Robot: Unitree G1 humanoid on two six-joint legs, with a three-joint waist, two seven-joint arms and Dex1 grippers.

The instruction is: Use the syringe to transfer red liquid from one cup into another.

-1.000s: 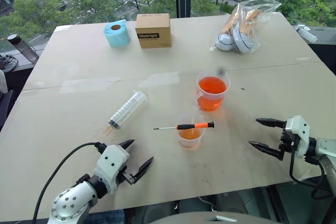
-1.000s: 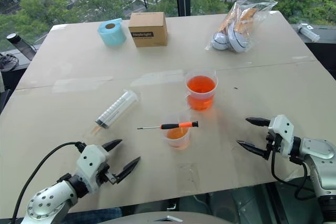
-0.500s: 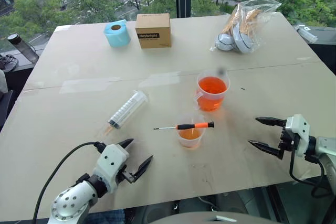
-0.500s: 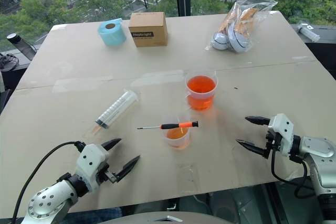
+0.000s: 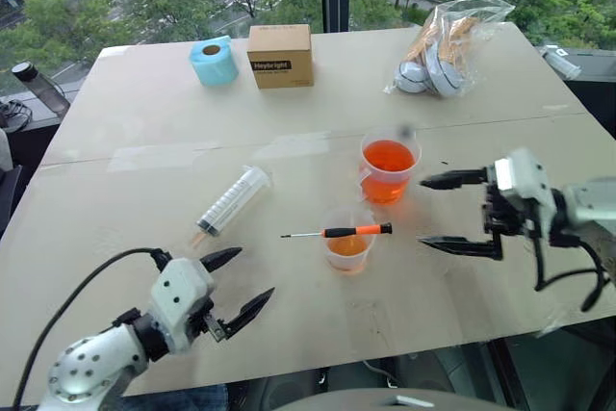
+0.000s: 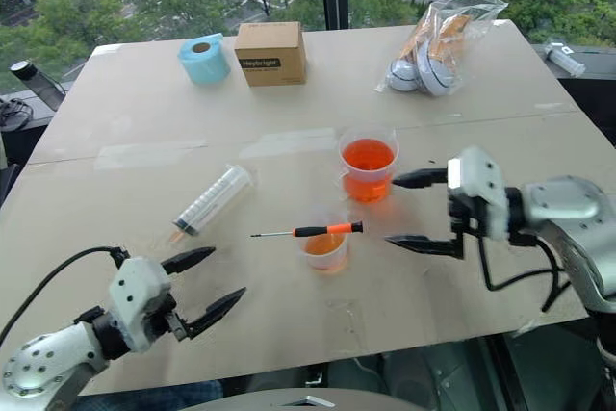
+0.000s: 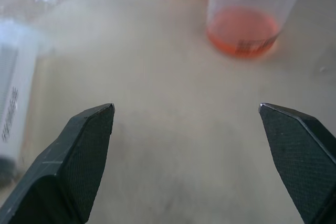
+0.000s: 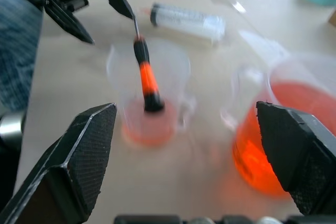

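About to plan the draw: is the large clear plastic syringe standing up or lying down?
Lying down. The large clear plastic syringe rests flat on the pale table, untouched by either gripper.

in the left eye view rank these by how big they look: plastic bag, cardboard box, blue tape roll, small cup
1. plastic bag
2. cardboard box
3. blue tape roll and small cup look alike; the cup sits nearer the camera, so I won't rank them.
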